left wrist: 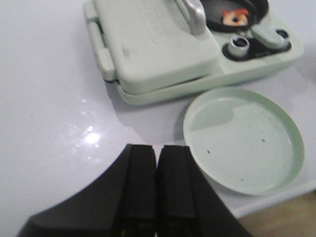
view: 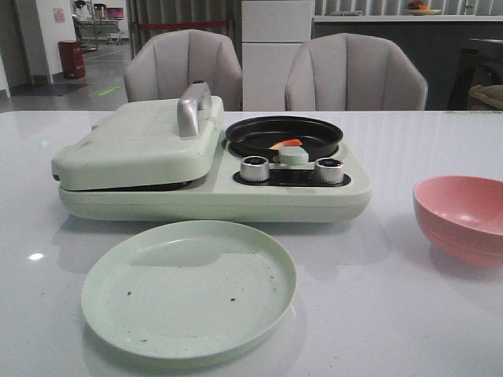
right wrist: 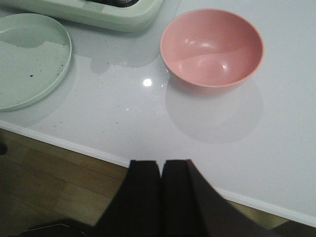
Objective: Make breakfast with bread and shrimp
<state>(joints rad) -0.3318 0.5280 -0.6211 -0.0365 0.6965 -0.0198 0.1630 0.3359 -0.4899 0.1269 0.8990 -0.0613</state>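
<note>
Left gripper point(left wrist: 157, 190): jaws pressed together, nothing held, hovering above the tabletop point(view: 31, 236) toward its left side.

Breakfast maker point(view: 212, 169) sits mid-table toward the far edge. Its sandwich-press lid point(view: 137, 141) on the left half is shut, metal handle point(view: 192, 106) up. You cannot see any bread; whether slices lie under that lid cannot be told.

Right half of the appliance: a small black pan point(view: 284, 135) with the shrimp point(view: 287, 144) lying in it, just behind the pale green knob point(view: 293, 155) and two silver dials point(view: 255, 168).

Pale green plate point(view: 189, 287) lies at the near edge, just in front of the appliance, bare apart from a few dark specks. Nothing is plated yet.

Pink bowl point(view: 464, 216) stands toward the right edge, well apart from the appliance; nothing visible inside.

Right gripper point(right wrist: 162, 190): jaws closed together, nothing held, hanging over the near right edge of the table.

Judgement: the shrimp is in the pan; you likely still have to open the lid and move bread and shrimp to the plate.
</note>
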